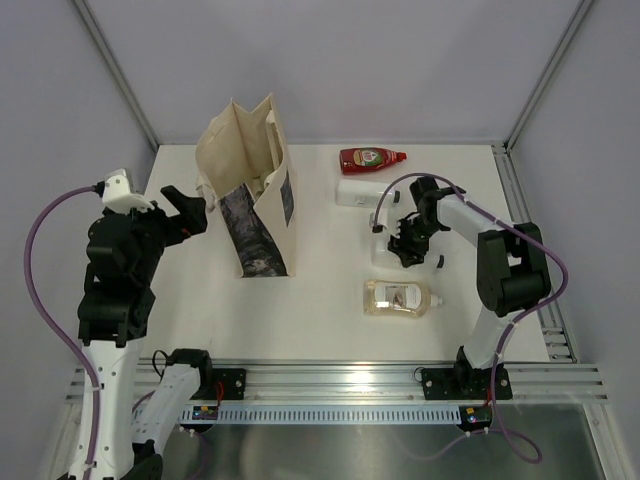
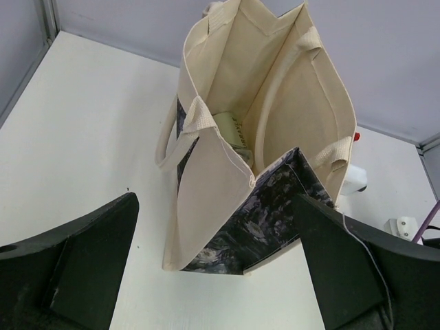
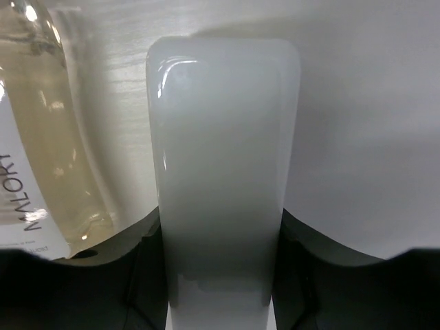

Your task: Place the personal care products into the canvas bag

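The canvas bag point(image 1: 262, 190) stands open at the middle left, its dark picture panel facing front. A pale olive bottle point(image 2: 231, 128) lies inside it. My left gripper point(image 1: 188, 212) is open and empty just left of the bag, also in the left wrist view point(image 2: 216, 275). My right gripper point(image 1: 408, 240) is shut on a white bottle point(image 3: 220, 151), low over the table. A clear amber bottle point(image 1: 398, 298) lies in front of it and shows beside the held bottle point(image 3: 41, 137). A red bottle point(image 1: 372, 158) and another white bottle point(image 1: 358, 192) lie behind.
Grey walls close the back and both sides, with metal posts at the back corners. A metal rail point(image 1: 340, 385) carrying the arm bases runs along the near edge. One of the bag's handles point(image 2: 199, 124) hangs outside it, the other inside.
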`<action>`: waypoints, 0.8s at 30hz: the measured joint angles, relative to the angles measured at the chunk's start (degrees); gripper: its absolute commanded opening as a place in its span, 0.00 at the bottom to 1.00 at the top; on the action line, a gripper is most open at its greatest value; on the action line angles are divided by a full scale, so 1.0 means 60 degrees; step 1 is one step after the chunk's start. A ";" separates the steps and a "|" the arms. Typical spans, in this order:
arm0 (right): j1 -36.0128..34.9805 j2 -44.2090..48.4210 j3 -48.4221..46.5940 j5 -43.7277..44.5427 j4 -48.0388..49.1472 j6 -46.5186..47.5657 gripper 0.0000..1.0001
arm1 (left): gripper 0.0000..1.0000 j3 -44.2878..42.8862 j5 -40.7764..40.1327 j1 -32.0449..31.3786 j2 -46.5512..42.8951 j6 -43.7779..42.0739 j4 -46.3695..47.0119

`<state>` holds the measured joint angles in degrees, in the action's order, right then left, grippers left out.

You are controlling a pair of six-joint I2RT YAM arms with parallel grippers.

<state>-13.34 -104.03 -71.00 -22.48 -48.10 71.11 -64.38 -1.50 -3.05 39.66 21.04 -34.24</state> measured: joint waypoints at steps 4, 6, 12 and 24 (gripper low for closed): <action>0.0186 0.0000 -0.0441 -0.1155 -0.0295 -0.1654 0.00 | 0.99 0.0051 0.0036 0.0000 0.0058 0.0076 0.0000; 0.0299 0.0018 -0.0885 -0.1861 -0.0382 -0.2590 0.00 | 0.99 0.0051 0.0036 0.0000 0.0076 0.0076 0.0007; 0.0324 0.0317 -0.2612 -0.3829 0.0262 -0.6317 0.00 | 0.99 0.0055 0.0044 0.0000 0.0011 0.0076 0.0095; -0.3034 -0.1166 -0.9311 -0.0903 0.2422 -1.3158 0.00 | 0.99 0.0215 0.0295 0.0000 -0.0113 0.0437 0.0164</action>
<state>-31.55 -111.02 -126.87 -27.90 -33.56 -7.84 -63.09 0.27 -3.05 38.98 23.66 -33.26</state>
